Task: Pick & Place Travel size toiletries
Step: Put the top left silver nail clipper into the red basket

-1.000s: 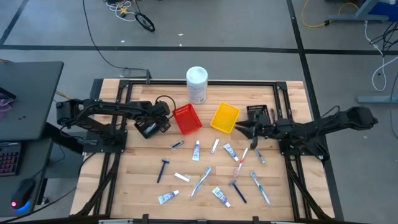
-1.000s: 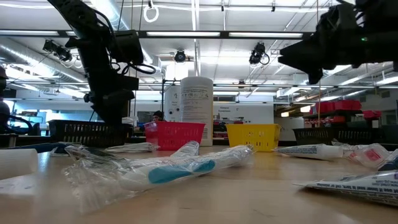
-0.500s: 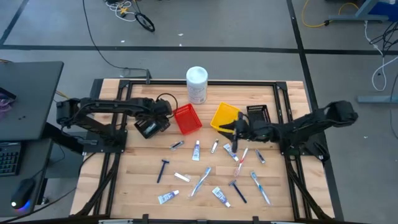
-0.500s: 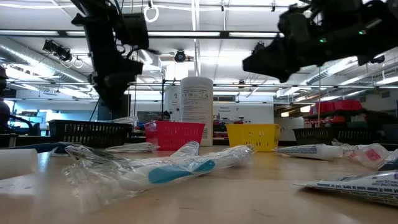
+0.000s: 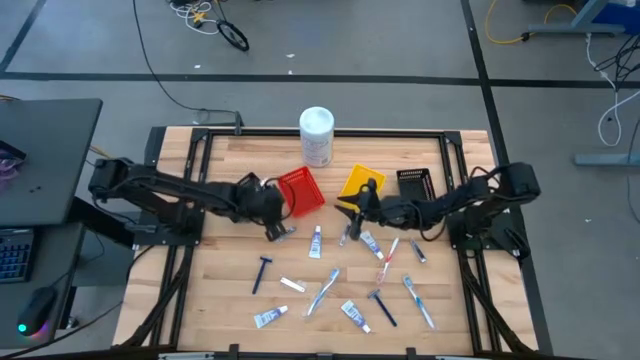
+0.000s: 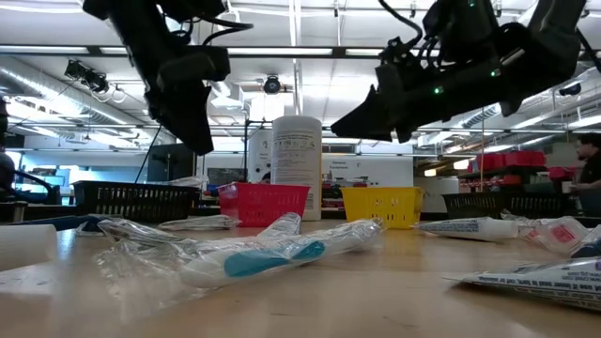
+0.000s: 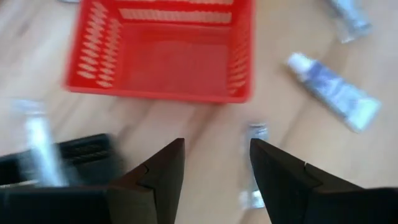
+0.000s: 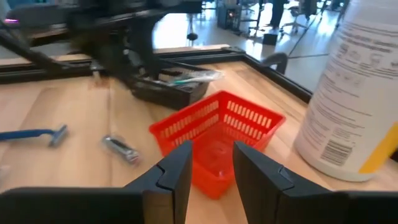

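Several toiletries lie flat on the wooden table [image 5: 230,290]: a silvery tube [image 5: 285,232], toothpaste tubes [image 5: 316,242], a blue razor [image 5: 263,270], toothbrushes [image 5: 322,290]. My left gripper [image 5: 273,226] is open and empty, above the table just beside that silvery tube [image 7: 252,163], on the near side of the red bin [image 7: 163,53]. My right gripper [image 5: 346,209] is open and empty, by the yellow bin's [image 5: 362,188] near left corner, above a second silvery tube [image 5: 346,235]. Its wrist view [image 8: 211,149] looks toward the red bin [image 8: 217,140].
A tall white canister [image 5: 316,135] stands behind the red bin [image 5: 301,190]. One black bin [image 5: 415,183] sits right of the yellow bin. Another [image 7: 68,155], holding a toothbrush, sits left of the red bin under my left arm. More toiletries lie toward the table's near edge.
My left gripper has gone toward the table's right and near edges and come up, from over the left black bin to the silvery tube by the red bin. My right gripper has gone toward the table's left edge, from the right black bin past the yellow bin's near side.
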